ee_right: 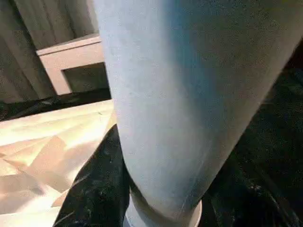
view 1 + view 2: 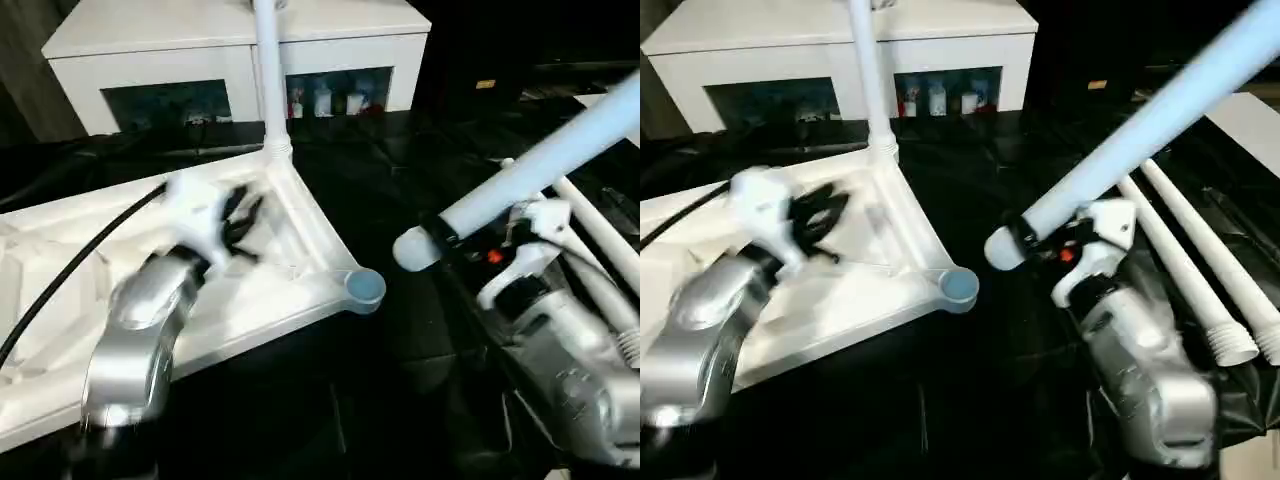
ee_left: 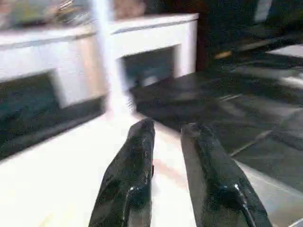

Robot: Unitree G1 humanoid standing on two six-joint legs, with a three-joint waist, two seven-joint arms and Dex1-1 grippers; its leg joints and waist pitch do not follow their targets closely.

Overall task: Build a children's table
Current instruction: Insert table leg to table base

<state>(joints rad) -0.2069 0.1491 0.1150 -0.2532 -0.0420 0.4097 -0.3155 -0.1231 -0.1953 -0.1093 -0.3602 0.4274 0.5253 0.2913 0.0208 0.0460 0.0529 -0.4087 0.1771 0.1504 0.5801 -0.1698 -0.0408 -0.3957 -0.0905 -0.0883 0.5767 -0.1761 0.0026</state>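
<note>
R claw (image 2: 1032, 243): pinching a table leg (image 2: 1160, 115) near its thick end; leg slants up and away to my right.
Held leg: white plastic, round, smooth, tapered; blunt end pokes past my fingers toward the tabletop.
R arm: silver forearm (image 2: 1145, 375) comes in low on the right, wrist white w/ a red dot.
Tabletop (image 2: 290, 225): lies underside up on the black surface, left of center; white plastic, ribbed, hollow panels.
Near socket (image 2: 364, 286): round, open, at the corner closest to the held leg, not touching it.
L claw (image 2: 243, 224): black fingers a bit apart, nothing between them, over the ribs.
L arm: silver forearm (image 2: 135, 335) reaches across the tabletop, black cable alongside.
Spare legs (image 2: 1200, 275): two, flat on the right, threaded ends nearest me.
Fitted leg (image 2: 268, 75): upright in the far corner.
Cabinet (image 2: 240, 45): white, glass-fronted, behind.
</note>
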